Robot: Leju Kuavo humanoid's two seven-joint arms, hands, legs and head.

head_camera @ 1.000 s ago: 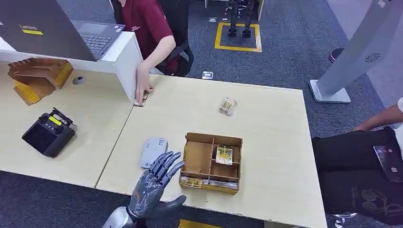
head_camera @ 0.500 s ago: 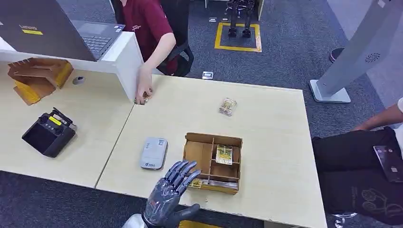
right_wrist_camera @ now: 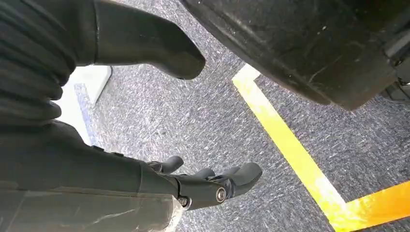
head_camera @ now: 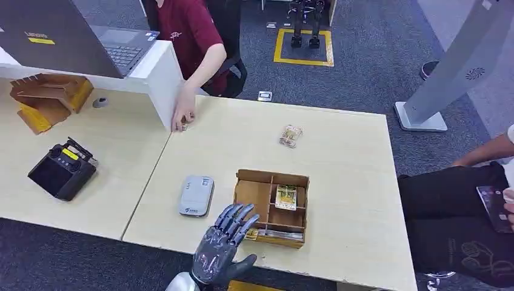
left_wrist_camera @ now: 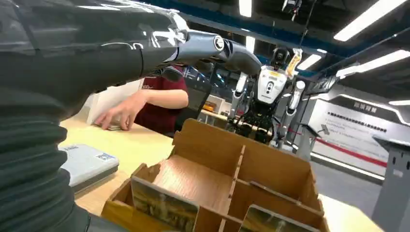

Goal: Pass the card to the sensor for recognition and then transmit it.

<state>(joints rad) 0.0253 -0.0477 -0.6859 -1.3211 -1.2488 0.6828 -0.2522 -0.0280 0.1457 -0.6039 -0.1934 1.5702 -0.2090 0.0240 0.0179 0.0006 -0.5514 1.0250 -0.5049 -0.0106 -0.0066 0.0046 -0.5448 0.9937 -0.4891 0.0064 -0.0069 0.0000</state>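
Observation:
A brown cardboard box point(head_camera: 271, 207) with compartments stands near the table's front edge, cards upright in it: one card point(head_camera: 285, 197) in a middle compartment, more along the front slot point(head_camera: 247, 233). My left hand point(head_camera: 225, 241) hovers at the box's front left corner, fingers spread, holding nothing. In the left wrist view the box point(left_wrist_camera: 227, 179) lies just beyond the fingers point(left_wrist_camera: 212, 46), with a card point(left_wrist_camera: 164, 205) at its near wall. The grey sensor point(head_camera: 196, 195) lies left of the box. My right hand point(right_wrist_camera: 203, 183) hangs over the carpet, fingers apart and empty.
A person in red at the far side rests a hand point(head_camera: 182, 116) on a card by the white partition point(head_camera: 159, 73). Another card point(head_camera: 291, 136) lies on the far table. A black device point(head_camera: 62, 170) sits at the left. A second person point(head_camera: 460, 212) sits at the right.
My left hand has moved right, from over the sensor to the box's front left corner. The person's hand at the far side has drawn its card slightly back toward the person.

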